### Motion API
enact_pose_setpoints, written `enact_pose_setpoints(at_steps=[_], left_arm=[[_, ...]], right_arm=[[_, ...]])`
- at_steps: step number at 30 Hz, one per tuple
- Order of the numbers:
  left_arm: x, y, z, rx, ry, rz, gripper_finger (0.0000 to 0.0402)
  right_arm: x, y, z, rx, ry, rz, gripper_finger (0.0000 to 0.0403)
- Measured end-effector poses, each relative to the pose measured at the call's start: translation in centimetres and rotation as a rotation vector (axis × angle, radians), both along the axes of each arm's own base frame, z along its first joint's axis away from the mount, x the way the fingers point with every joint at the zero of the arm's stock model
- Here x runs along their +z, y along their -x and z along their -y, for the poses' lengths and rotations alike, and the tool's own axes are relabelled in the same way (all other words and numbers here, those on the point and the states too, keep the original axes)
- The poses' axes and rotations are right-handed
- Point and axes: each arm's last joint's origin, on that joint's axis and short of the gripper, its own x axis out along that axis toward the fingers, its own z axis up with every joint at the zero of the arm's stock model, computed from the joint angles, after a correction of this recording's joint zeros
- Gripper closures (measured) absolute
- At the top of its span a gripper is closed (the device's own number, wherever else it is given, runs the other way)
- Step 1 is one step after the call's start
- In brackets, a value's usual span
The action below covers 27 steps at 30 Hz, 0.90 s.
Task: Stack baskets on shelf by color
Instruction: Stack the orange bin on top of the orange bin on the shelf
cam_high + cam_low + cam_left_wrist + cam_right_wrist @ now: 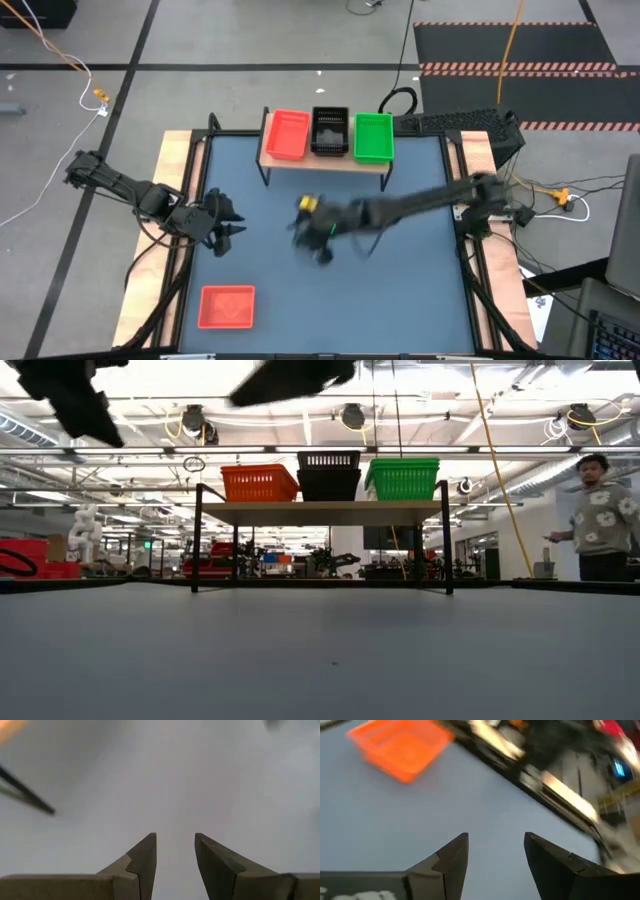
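The wooden shelf (325,160) stands at the table's far middle on thin black legs. On it rest, bottoms down, red baskets (288,134) on the left, black baskets (330,132) in the middle and green baskets (373,138) on the right, also seen as red (259,482), black (329,475) and green (402,478). One more red basket (227,306) sits on the mat near the left front corner and shows as the red basket (400,745). My left gripper (232,222) hovers open over the mat's left side, its fingers (145,855) apart. My right gripper (320,250), blurred, is open over the mat's middle.
Blue mat (400,290) with wooden side rails (170,170). Cables and a dark device (470,122) lie beyond the far right corner. A person (600,520) stands in the room beyond the table, on the right of the low view.
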Motion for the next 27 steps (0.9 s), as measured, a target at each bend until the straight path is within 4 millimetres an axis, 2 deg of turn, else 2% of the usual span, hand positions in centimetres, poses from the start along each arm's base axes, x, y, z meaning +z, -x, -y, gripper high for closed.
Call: enact_pose_setpoints(at_steps=[5, 8, 12, 17, 24, 27], left_arm=[[-0.5, 0.7, 0.1, 0.061, 0.049, -0.063, 0.0266], [-0.7, 1.0, 0.2, 0.079, 0.062, -0.088, 0.0266], [-0.8, 1.2, 0.3, 0.06, 0.046, -0.108, 0.0266], [-0.8, 1.3, 0.2, 0.046, 0.0, -0.11, 0.0266], [-0.8, 1.3, 0.2, 0.057, 0.0, -0.111, 0.0266], [-0.8, 1.3, 0.2, 0.069, 0.01, -0.108, 0.0266]], right_arm=[[-5.4, -5.6, -5.8, 0.177, 0.111, -0.014, 0.0213], [-7.9, -8.2, -7.5, 0.253, 0.22, -0.061, 0.0213], [-10.7, -10.1, -9.4, 0.341, 0.318, -0.086, 0.0213], [-11.6, -10.8, -10.8, 0.428, 0.403, -0.02, 0.0213], [-11.5, -11.5, -11.2, 0.517, 0.396, 0.115, 0.0213], [-13.0, -12.1, -10.6, 0.572, 0.377, 0.124, 0.0213]])
